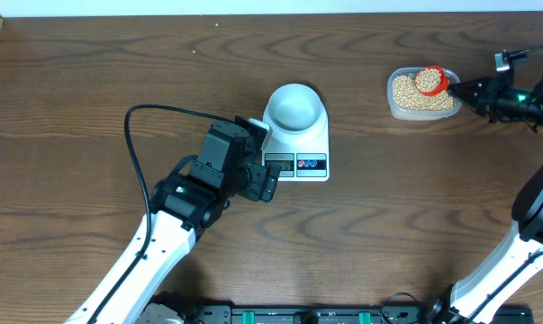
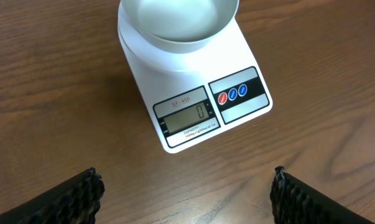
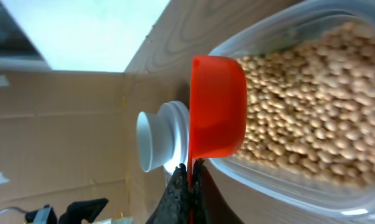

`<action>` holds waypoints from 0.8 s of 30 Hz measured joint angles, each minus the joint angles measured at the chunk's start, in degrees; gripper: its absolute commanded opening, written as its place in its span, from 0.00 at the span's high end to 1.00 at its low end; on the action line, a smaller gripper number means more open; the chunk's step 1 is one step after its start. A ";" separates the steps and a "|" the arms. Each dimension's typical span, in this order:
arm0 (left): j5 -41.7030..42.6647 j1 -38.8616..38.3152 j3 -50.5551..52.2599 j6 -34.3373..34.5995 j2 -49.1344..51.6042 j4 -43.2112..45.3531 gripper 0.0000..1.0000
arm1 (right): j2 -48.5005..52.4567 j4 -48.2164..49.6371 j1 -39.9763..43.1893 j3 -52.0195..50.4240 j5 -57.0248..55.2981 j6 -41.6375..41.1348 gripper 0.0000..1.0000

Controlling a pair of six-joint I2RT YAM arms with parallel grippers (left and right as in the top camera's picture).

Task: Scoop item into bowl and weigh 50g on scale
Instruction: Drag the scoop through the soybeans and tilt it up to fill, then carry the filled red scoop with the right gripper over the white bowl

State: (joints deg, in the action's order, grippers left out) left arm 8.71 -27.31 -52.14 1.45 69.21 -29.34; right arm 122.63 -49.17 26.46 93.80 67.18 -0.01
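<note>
The smooth, thick-rimmed pale bowl (image 1: 294,106) is seated on the flat white rectangular scale (image 1: 298,148), on the grained dark wood tabletop (image 1: 91,54). The left claw (image 1: 264,159) is held spread just before the scale's display edge. The right claw (image 1: 462,90) is pressed together on the handle of the red plastic scoop (image 1: 430,81), whose head is heaped with round tan beans (image 1: 411,97) inside the clear rounded tub (image 1: 389,94), near the tabletop's right edge. Open tabletop is left between tub and bowl.

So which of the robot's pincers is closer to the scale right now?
Left. The left pincer hangs open right by the scale's display end. The right pincer is far off at the tub of beans, shut on the red scoop's handle.
</note>
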 measured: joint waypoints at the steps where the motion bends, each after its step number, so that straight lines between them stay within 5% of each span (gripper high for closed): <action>1: 0.00 0.00 0.00 -0.02 0.00 0.00 0.12 | 0.00 -0.04 0.00 0.00 0.46 0.39 0.99; 24: 0.00 0.00 0.00 -0.02 0.00 -0.04 0.12 | 0.00 -0.31 -4.72 0.00 12.85 4.79 0.99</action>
State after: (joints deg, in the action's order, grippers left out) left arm 8.71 -27.31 -52.14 1.43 69.21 -29.39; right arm 122.63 -49.47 21.74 93.80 80.03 4.78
